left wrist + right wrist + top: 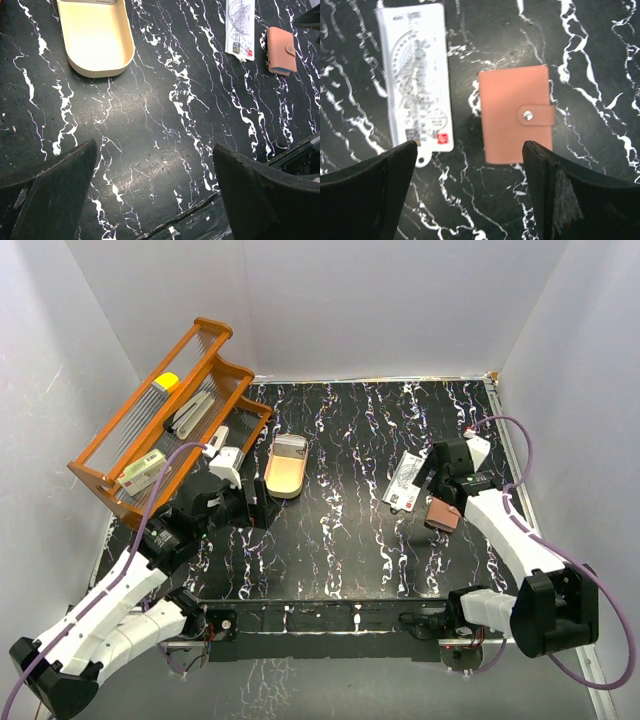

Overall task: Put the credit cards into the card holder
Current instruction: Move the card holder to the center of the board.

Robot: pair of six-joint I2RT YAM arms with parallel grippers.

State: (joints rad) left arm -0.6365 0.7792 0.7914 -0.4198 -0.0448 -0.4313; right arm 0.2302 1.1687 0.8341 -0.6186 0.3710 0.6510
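On the right side of the table (340,530), the closed card holder (515,114) lies flat just beside a white printed packet (415,80), below the right gripper (470,149), which is wide open and empty; the left gripper (154,147) is open and empty too.

white walls (400,300), black marbled table (340,540)

Finding: a robotics lab test cell, not a home or a shop. Plain white walls (380,300) close in a black marbled tabletop (340,540) on three sides. A left arm (110,600) and a right arm (510,530) are bolted at its near edge, with purple cables (152,498) running exposed along them.
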